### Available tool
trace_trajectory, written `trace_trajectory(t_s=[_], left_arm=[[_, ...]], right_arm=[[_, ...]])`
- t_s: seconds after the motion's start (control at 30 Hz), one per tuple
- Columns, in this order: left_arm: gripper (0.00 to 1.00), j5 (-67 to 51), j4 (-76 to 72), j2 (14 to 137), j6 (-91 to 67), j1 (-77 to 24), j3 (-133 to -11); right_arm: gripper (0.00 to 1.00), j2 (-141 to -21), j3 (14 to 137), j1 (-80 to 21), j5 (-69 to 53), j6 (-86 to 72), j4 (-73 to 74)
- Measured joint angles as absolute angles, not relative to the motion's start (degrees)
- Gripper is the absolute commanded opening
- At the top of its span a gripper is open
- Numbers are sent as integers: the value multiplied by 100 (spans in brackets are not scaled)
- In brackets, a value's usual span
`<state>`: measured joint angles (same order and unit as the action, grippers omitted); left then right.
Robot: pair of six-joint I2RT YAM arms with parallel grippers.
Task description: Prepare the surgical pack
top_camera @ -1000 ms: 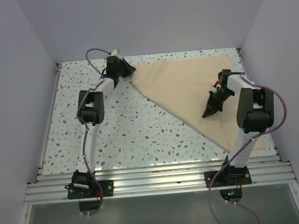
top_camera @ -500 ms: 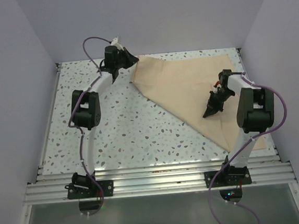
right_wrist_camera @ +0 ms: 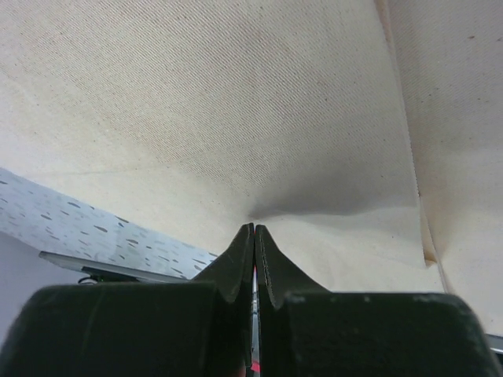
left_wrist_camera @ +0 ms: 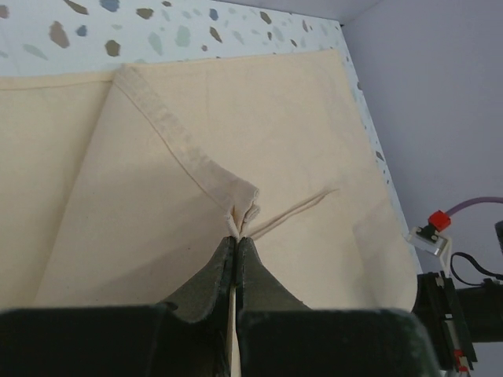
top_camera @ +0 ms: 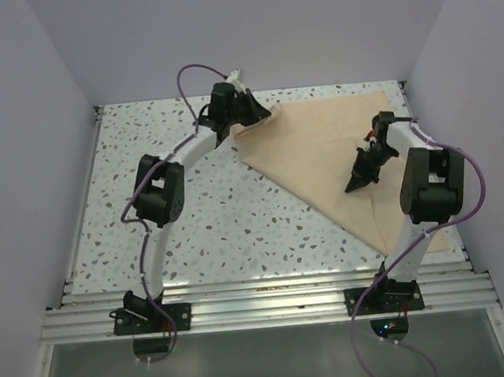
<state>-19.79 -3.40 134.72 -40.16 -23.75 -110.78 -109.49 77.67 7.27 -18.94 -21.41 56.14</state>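
The tan cloth sheet [top_camera: 319, 147] lies folded as a triangle on the right half of the table. My left gripper [top_camera: 262, 117] is at the cloth's back left and is shut on a bunched corner of it; the left wrist view shows the pinched fold at my fingertips [left_wrist_camera: 236, 238] with the cloth [left_wrist_camera: 275, 118] spread beyond. My right gripper [top_camera: 355, 185] is shut, its tips pressed down on the middle of the cloth, which dimples at the tips [right_wrist_camera: 253, 228] in the right wrist view [right_wrist_camera: 236, 94]. The tray, scissors, forceps, gauze and packet are out of view.
The speckled table [top_camera: 192, 211] is walled at the left, back and right. A metal rail [top_camera: 262, 307] runs along the near edge. The right arm's wrist and cable [left_wrist_camera: 464, 290] show at the lower right of the left wrist view.
My left gripper has moved to the right along the back edge, carrying the cloth corner over the sheet. My right gripper has stayed almost still on the cloth.
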Motion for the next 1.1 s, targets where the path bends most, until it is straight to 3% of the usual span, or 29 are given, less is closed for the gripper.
trace_trajectory(t_s=[0.6, 1.1], left_arm=[[0, -1490, 231, 12973, -4250, -3966, -11153], [0, -1365, 681, 12973, -4289, -4598, -11701]], right_arm=[[0, -11034, 7544, 1048, -1955, -2233, 5450], [0, -11124, 7190, 1052, -1999, -2255, 5221]])
